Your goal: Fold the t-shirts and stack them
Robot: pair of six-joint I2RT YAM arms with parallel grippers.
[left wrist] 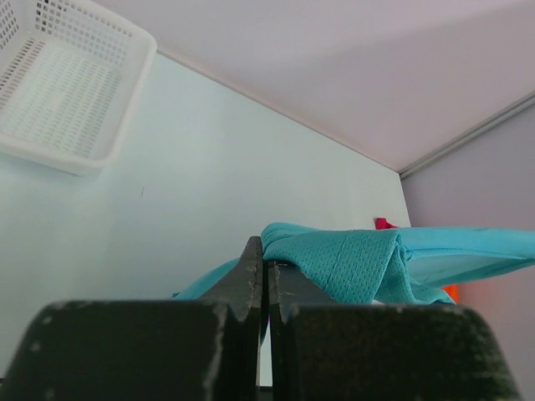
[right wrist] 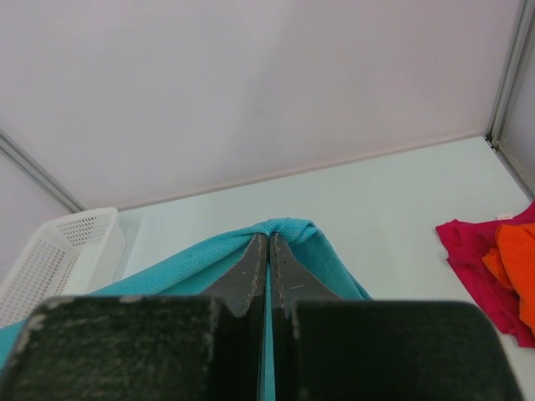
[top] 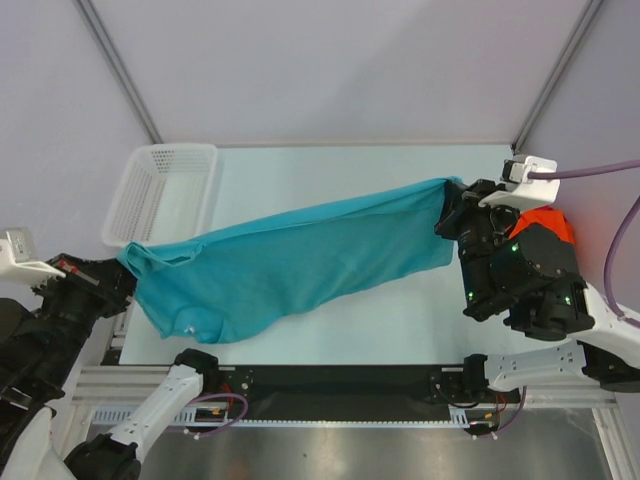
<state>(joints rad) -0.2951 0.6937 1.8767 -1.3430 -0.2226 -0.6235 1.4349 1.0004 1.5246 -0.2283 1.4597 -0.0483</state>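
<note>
At the near left of the table (top: 400, 320), the left gripper (top: 127, 264) is pinching one end of the teal-blue t-shirt (top: 300, 260), its jaws pressed together with the mesh cloth bunching right beside the fingers (left wrist: 251, 280) in the left wrist view. Across on the right, the right gripper (top: 447, 215) is clamping the other end, and a fold of the cloth is wrapping over the closed fingertips (the right wrist view shows this plainly). The shirt is stretching between the two grippers as a long band slanting across the table, the left end nearer and the right end farther; whether its sagging lower edge is touching the surface cannot be told. Just beyond the right arm, the orange t-shirt (right wrist: 514, 259) is lying crumpled on the magenta-red t-shirt (right wrist: 468, 246). At the far left, the white mesh basket (top: 170, 150) is sitting upright.
</note>
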